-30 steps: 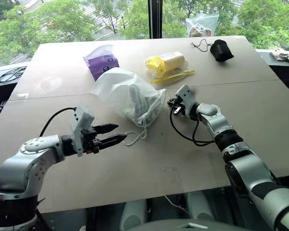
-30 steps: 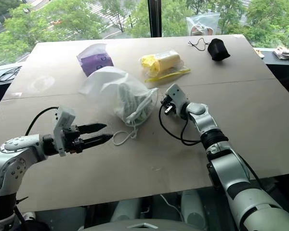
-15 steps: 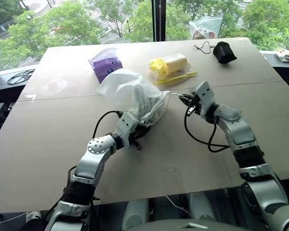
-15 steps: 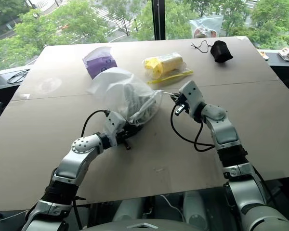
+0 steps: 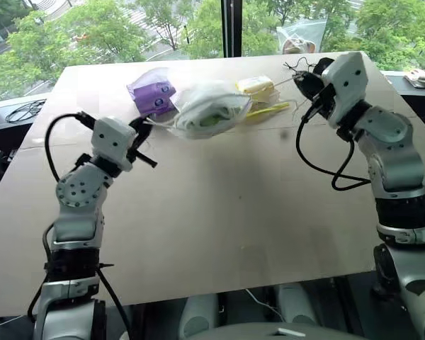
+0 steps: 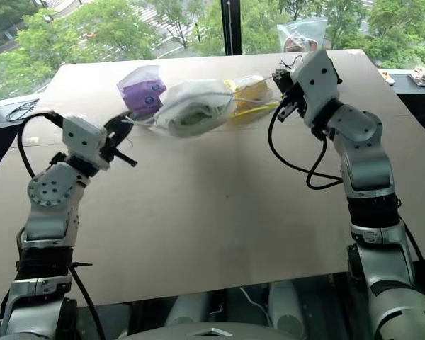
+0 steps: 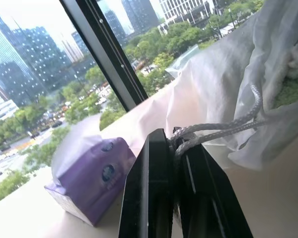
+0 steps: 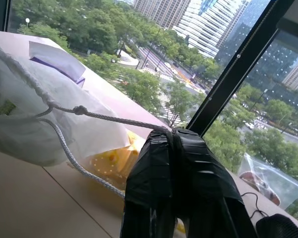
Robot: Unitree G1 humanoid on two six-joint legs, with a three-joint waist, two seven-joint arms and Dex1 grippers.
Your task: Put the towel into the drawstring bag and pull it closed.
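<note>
Both arms have swung up and apart since a second ago, lifting the drawstring bag off the desk. Most of the towel is hidden behind the bag's fabric. The bag hangs between the two end effectors. The left end effector is clamped on one white cord, and the right end effector pinches the opposite cord.

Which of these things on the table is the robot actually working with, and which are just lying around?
In use:
- drawstring bag, hanging between both grippers
- towel inside it
- cords, pinched by left gripper and right gripper

Lying about:
- purple tissue pack
- clear plastic bag with yellow contents
- small black pouch
</note>
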